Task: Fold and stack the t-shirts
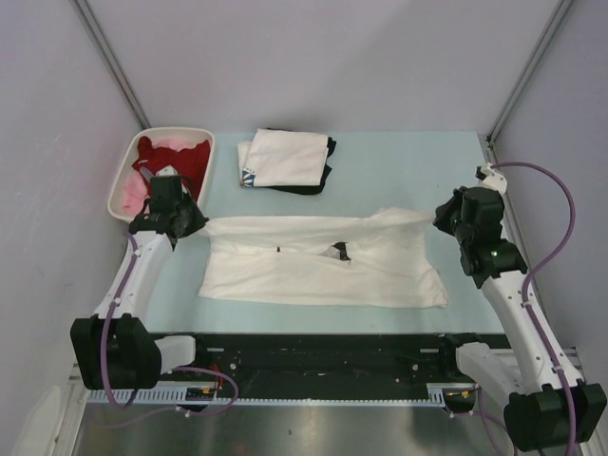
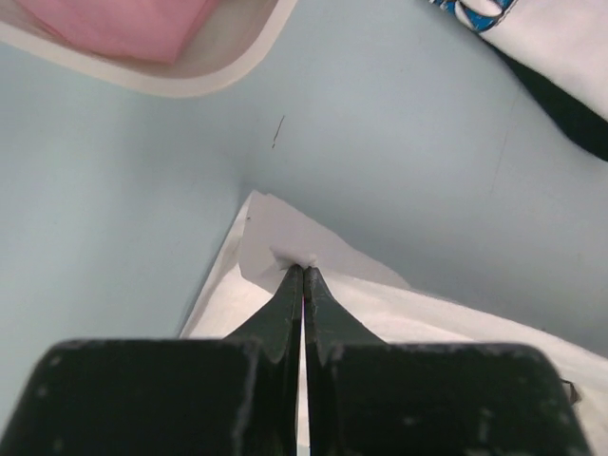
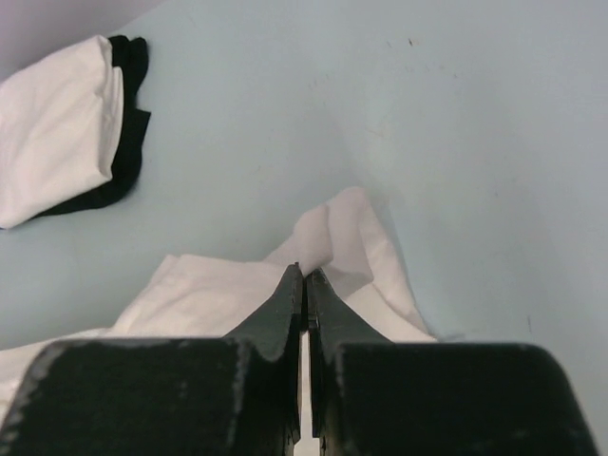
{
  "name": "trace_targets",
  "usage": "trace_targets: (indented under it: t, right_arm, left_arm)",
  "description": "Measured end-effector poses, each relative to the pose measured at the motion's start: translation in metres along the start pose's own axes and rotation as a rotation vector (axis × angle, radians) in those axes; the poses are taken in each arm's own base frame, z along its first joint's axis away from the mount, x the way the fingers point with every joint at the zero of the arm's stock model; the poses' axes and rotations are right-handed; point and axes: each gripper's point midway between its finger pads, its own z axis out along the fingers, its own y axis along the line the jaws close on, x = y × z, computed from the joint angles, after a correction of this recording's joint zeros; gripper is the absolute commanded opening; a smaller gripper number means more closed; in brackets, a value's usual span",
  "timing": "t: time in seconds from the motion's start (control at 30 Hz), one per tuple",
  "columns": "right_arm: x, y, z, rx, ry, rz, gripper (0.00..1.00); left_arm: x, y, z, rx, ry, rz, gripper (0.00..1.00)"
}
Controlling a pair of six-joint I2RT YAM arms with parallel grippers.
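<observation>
A cream-white t-shirt lies spread across the middle of the table, its far edge pulled taut between both grippers. My left gripper is shut on its far left corner. My right gripper is shut on its far right corner. A folded stack, a cream-white shirt with a small blue mark on top of a black shirt, lies at the back centre. A dark red shirt and a pink shirt lie in the basin.
The white oval basin stands at the back left, close to my left gripper; its rim shows in the left wrist view. Grey walls close in the table on the left, back and right.
</observation>
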Motion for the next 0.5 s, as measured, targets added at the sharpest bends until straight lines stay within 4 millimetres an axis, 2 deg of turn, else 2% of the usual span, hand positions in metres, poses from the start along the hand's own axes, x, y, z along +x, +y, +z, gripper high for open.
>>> trace_targets:
  t: [0.13, 0.27, 0.4, 0.43, 0.5]
  right_arm:
    - [0.021, -0.015, -0.016, 0.028, 0.025, 0.015, 0.0]
    - [0.04, -0.024, -0.028, 0.058, 0.067, 0.036, 0.0]
    - [0.056, -0.033, -0.041, 0.1, 0.106, 0.081, 0.0]
    - [0.06, -0.035, -0.045, 0.107, 0.117, 0.096, 0.0]
    - [0.07, -0.037, -0.052, 0.113, 0.141, 0.125, 0.0]
  left_arm:
    - [0.02, 0.01, 0.0, -0.017, 0.032, 0.002, 0.0]
    - [0.048, 0.024, 0.001, -0.05, 0.093, -0.004, 0.0]
    - [0.065, 0.032, -0.002, -0.075, 0.136, -0.025, 0.0]
    - [0.069, 0.033, -0.003, -0.076, 0.143, -0.033, 0.04]
    - [0.079, 0.034, -0.004, -0.066, 0.166, -0.048, 0.22]
